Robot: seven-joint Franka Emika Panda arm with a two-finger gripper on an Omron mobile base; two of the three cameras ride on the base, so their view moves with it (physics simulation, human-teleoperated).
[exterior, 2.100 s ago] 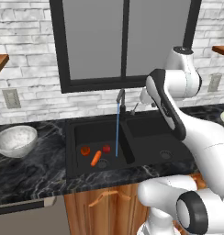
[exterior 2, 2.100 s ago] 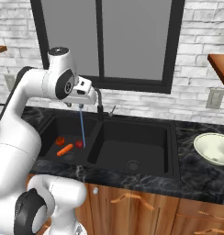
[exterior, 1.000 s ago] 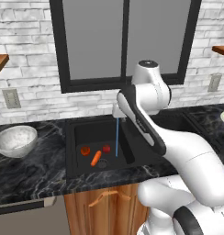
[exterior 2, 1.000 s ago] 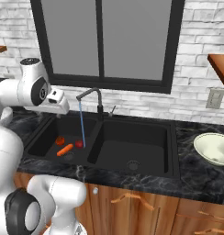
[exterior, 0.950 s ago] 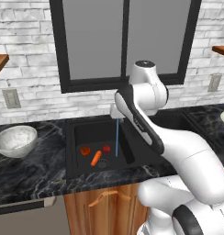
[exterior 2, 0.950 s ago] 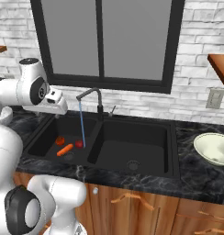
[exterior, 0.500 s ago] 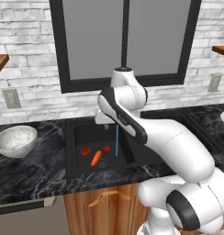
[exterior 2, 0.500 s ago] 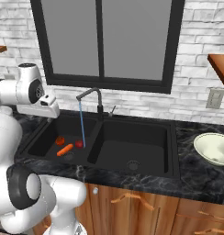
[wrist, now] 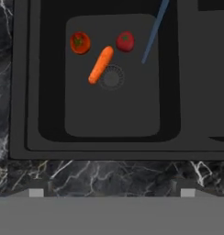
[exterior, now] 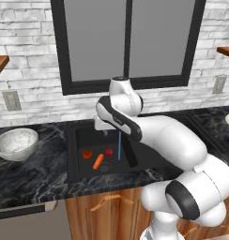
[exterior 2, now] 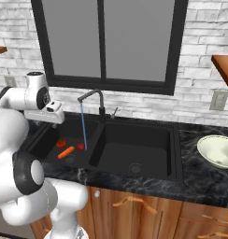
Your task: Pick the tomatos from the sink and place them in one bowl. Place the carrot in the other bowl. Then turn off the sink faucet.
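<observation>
Two tomatos (wrist: 80, 42) (wrist: 125, 41) and the orange carrot (wrist: 100, 64) lie in the left basin of the black sink (wrist: 22, 92), close to its drain. In the base views I see the tomatos (exterior: 87, 153) (exterior: 108, 152) (exterior 2: 61, 143) (exterior 2: 81, 146) and the carrot (exterior: 98, 161) (exterior 2: 66, 152) there too. My gripper (wrist: 111, 192) hangs open and empty above the basin's near edge, well above them; its hand (exterior: 103, 125) (exterior 2: 53, 113) looks down. The faucet (exterior 2: 94, 99) pours a thin blue stream (exterior 2: 82, 128). The mottled bowl (exterior: 15, 143) stands left, the cream bowl (exterior 2: 218, 151) right.
Dark marbled counter (wrist: 109, 172) surrounds the sink. The faucet's small lever (exterior 2: 114, 112) stands at its base. The right basin (exterior 2: 134, 149) holds nothing. A window and brick wall rise behind; wooden shelves (exterior 2: 223, 65) hang at both sides.
The arm has swung left from the faucet's right side to above the left basin. The gripper stayed open. Tomatos, carrot and stream have not moved.
</observation>
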